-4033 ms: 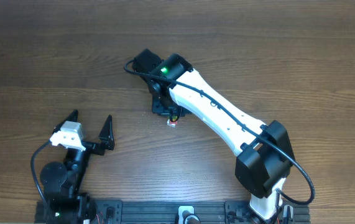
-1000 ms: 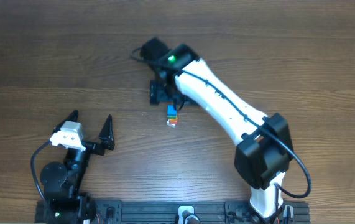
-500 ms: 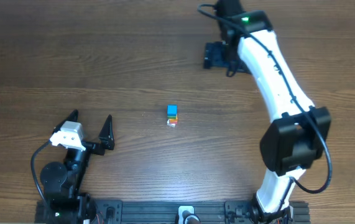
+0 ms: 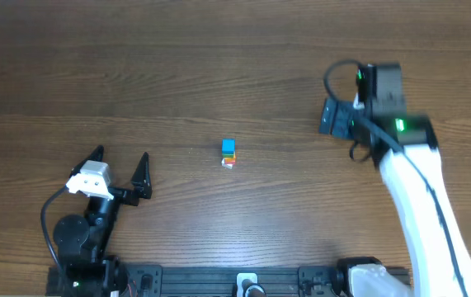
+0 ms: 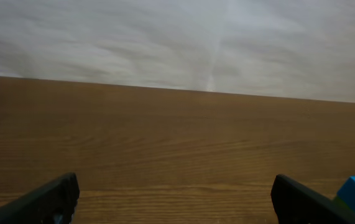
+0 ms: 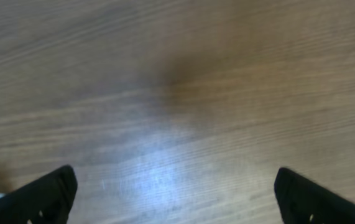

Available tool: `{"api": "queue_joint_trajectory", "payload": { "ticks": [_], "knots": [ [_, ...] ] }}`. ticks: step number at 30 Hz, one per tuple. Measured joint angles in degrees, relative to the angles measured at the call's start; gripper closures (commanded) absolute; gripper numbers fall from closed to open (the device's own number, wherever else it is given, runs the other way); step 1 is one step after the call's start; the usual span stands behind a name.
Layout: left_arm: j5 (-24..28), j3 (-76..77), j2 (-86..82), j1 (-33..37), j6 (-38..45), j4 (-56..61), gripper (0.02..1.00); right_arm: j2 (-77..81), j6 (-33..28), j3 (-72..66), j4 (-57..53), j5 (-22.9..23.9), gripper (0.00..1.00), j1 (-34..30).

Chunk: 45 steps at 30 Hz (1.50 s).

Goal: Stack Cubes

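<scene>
Top view: cubes stacked.

The brown table is smooth, wood-grained board with a soft sheen that glares pale in the right wrist view. The small blue cube looks like smooth plastic. The right arm's white shell is glossy plastic; the left gripper is matt black.
</scene>
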Motion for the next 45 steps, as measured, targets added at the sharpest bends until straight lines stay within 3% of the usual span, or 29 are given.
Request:
{"api": "queue_joint_trajectory", "payload": {
  "ticks": [8, 15, 20, 36, 45],
  "knots": [
    [0.0, 0.0, 0.0, 0.0, 0.0, 0.0, 0.018, -25.2, -2.4, -21.0, 17.5, 0.0, 0.009, 0.0],
    [0.0, 0.0, 0.0, 0.0, 0.0, 0.0, 0.018, -44.5, -11.1, -36.0, 35.5, 0.0, 0.009, 0.0],
    [0.0, 0.0, 0.0, 0.0, 0.0, 0.0, 0.018, -54.5, -13.9, -42.4, 44.5, 0.0, 0.009, 0.0],
    [0.0, 0.0, 0.0, 0.0, 0.0, 0.0, 0.018, -70.2, -17.1, -58.9, 54.9, -0.1, 0.009, 0.0],
    [0.0, 0.0, 0.0, 0.0, 0.0, 0.0, 0.020, -70.6, -16.8, -61.4, 52.1, -2.2, 0.009, 0.0]
  ]
}}
